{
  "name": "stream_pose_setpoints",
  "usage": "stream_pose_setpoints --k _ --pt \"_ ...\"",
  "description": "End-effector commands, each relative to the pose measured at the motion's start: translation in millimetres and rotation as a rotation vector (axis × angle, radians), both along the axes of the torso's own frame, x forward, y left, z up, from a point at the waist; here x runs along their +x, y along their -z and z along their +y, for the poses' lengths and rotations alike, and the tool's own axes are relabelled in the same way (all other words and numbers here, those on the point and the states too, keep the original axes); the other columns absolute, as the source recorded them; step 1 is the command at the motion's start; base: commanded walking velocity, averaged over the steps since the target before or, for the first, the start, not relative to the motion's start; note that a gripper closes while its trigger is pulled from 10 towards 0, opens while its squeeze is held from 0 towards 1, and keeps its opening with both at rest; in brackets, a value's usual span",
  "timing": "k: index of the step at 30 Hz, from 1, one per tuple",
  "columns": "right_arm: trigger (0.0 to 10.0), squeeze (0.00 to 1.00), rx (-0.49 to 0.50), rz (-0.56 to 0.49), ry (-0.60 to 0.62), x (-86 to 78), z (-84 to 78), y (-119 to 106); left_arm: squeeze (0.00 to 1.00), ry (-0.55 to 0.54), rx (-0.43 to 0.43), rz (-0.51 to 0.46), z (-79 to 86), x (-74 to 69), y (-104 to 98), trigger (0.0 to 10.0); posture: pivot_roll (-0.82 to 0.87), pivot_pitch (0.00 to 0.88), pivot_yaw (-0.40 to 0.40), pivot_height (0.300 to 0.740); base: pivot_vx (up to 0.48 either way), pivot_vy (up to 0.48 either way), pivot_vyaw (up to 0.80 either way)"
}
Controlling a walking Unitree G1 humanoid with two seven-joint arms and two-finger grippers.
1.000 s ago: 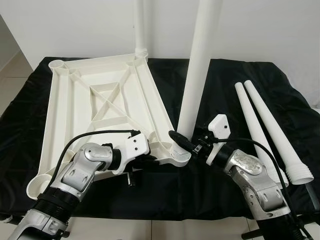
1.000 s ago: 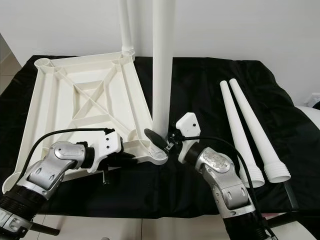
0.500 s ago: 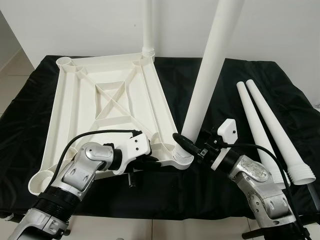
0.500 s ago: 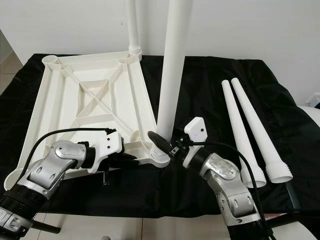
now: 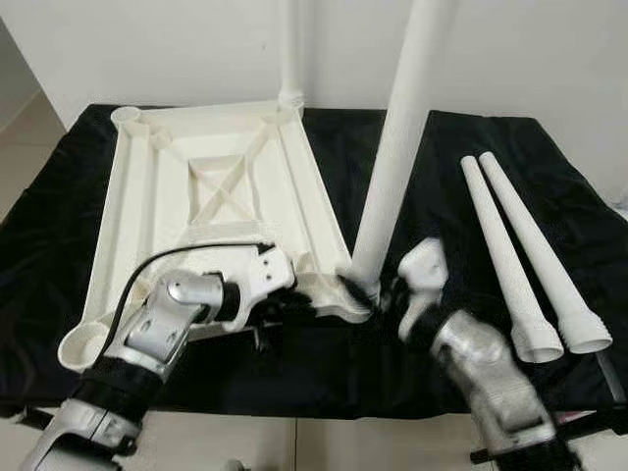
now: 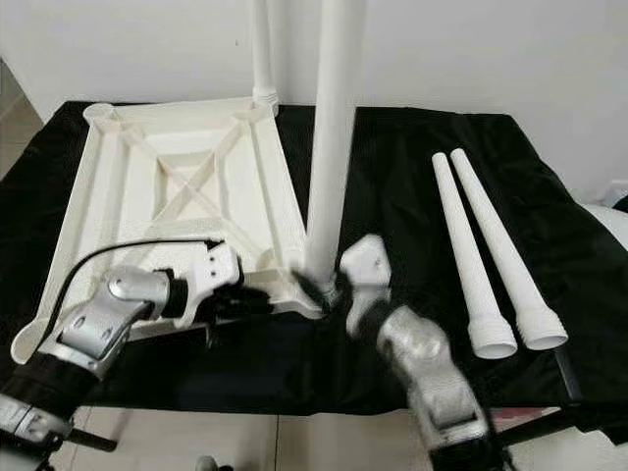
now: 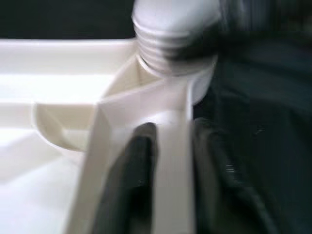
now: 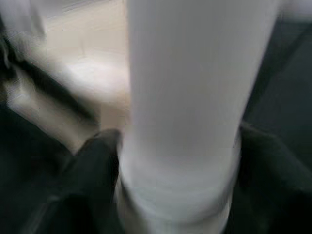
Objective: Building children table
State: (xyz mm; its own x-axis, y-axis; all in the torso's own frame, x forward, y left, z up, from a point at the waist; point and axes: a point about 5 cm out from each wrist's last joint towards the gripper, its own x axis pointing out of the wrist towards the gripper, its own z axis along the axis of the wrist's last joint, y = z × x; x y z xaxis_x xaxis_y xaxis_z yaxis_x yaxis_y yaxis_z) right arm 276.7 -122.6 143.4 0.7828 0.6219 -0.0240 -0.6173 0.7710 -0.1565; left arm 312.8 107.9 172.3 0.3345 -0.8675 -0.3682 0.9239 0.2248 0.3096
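White plastic tabletop lies underside up on the black-draped counter, so its corner sockets face upward. In the left eye view, the left tool clamps the near rim, apparently to brace it. Just ahead of the right tool, the upright leg stands in the near corner socket. Two spare legs lie well apart from that tool.

Left wrist view: fingers closed astride a rim rib.

Right wrist view: fingers closed around the leg's base, likely for seating it.
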Motion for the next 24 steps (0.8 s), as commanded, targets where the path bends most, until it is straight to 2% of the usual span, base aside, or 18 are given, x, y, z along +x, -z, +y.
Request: stream_pose_setpoints --k 1,4,5,7,9,16,24 --pt "10.0 1.00 -0.033 0.108 0.011 -4.1 -3.9 22.0 1.00 -0.152 -0.049 -0.108 6.3 9.3 -12.3 10.0 0.00 0.157 0.011 0.740 0.000 0.000 0.00" --pt "10.0 1.00 -0.001 0.099 0.000 -3.5 -3.4 17.7 1.00 -0.161 -0.048 -0.117 7.4 10.4 -13.1 10.0 0.00 0.157 0.011 0.740 0.000 0.000 0.00" --pt "10.0 0.00 0.028 0.094 -0.032 -5.3 -0.7 13.7 0.00 -0.162 -0.054 -0.114 7.6 10.0 -14.0 10.0 0.00 0.158 0.011 0.740 0.000 0.000 0.00" --pt "10.0 0.00 0.078 0.078 -0.099 -10.4 4.9 5.8 0.00 -0.141 -0.056 -0.101 7.5 7.2 -14.3 10.0 0.00 0.157 0.010 0.740 0.000 0.000 0.00" --pt "10.0 0.00 0.095 0.070 -0.116 -12.0 6.6 2.4 0.00 -0.145 -0.058 -0.106 7.5 7.5 -14.7 10.0 0.00 0.158 0.009 0.740 0.000 0.000 0.00" --pt "10.0 0.00 0.123 0.015 -0.125 -12.2 7.5 -10.8 0.00 -0.152 -0.068 -0.109 7.3 8.1 -14.9 10.0 0.00 0.159 0.008 0.740 0.000 0.000 0.00" --pt "10.0 0.00 0.136 -0.073 -0.115 -13.2 2.2 -39.3 0.00 -0.143 -0.083 -0.116 8.1 3.0 -18.2 10.0 0.00 0.157 0.009 0.740 0.000 0.000 0.00"
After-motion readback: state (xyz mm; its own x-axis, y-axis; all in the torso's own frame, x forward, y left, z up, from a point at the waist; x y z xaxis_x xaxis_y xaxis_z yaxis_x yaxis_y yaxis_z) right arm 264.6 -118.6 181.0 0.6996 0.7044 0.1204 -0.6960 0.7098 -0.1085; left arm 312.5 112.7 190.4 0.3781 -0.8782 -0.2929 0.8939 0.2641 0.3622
